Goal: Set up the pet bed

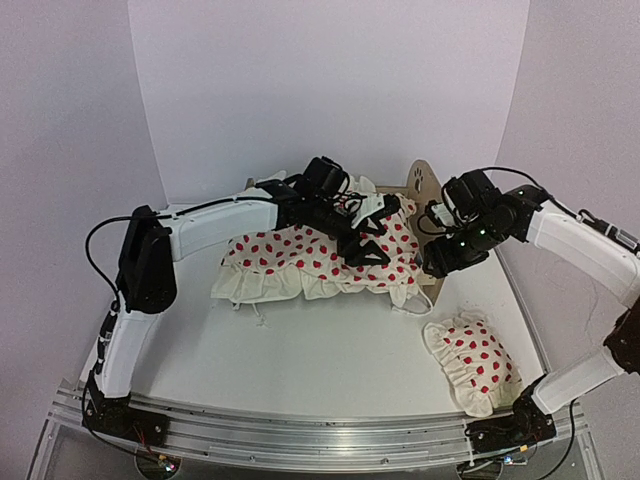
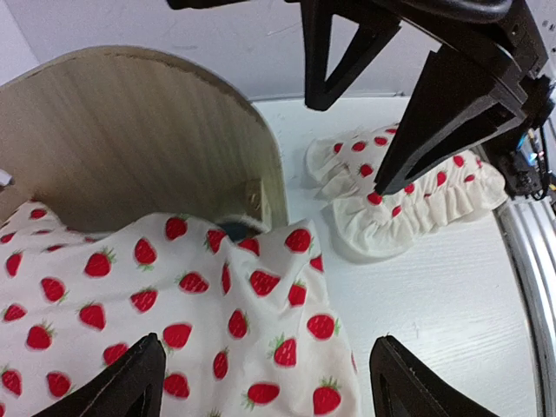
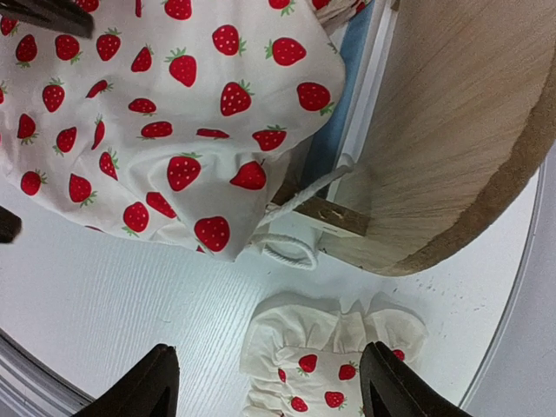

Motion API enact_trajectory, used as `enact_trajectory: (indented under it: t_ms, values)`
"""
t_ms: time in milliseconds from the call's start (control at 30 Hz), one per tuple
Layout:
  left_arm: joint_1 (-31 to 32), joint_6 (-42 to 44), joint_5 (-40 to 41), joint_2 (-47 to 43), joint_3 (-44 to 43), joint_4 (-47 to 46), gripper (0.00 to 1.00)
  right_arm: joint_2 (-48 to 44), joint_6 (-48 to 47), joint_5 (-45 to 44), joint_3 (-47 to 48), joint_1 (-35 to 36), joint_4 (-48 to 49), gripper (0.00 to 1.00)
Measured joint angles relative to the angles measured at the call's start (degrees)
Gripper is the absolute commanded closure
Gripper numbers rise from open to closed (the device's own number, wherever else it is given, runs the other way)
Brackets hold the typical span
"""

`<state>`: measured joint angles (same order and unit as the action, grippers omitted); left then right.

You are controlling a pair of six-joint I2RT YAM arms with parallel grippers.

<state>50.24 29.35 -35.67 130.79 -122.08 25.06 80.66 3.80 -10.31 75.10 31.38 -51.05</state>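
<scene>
Plywood pet bed (image 1: 424, 183): toward the middle of the far edge of the table (image 1: 330, 350), its headboard (image 2: 130, 139) at the right end, mostly hidden under cloth.
Handling: probably light and stiff, and apt to slide if pushed; the headboard rim or a side rail looks like the surest hold.
Blanket (image 1: 300, 255): soft, strawberry-printed, draped over the bed and spilling leftward.
Left claw (image 1: 366, 243): released, empty, above the blanket by the headboard.
Right claw (image 3: 274, 387): released, empty, just beside the headboard.
Pillow (image 1: 470, 362): near right corner, apart from the bed.
</scene>
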Motion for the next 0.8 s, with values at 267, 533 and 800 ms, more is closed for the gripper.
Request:
enact_trajectory:
  t_ms: [267,533,800]
  values:
    - [-0.02,6.91,12.73,-2.58,2.25,8.92,0.18,-0.21,0.32,2.61,-1.68,0.00,2.55,0.26]
    - [0.37,8.50,17.03,4.76,0.92,11.95,0.28,-0.56,0.83,3.42,-2.48,-0.02,4.33,0.26]
    - [0.94,7.70,18.84,6.39,-1.34,12.18,0.87,-2.16,3.23,5.31,-6.51,-0.02,6.46,0.26]
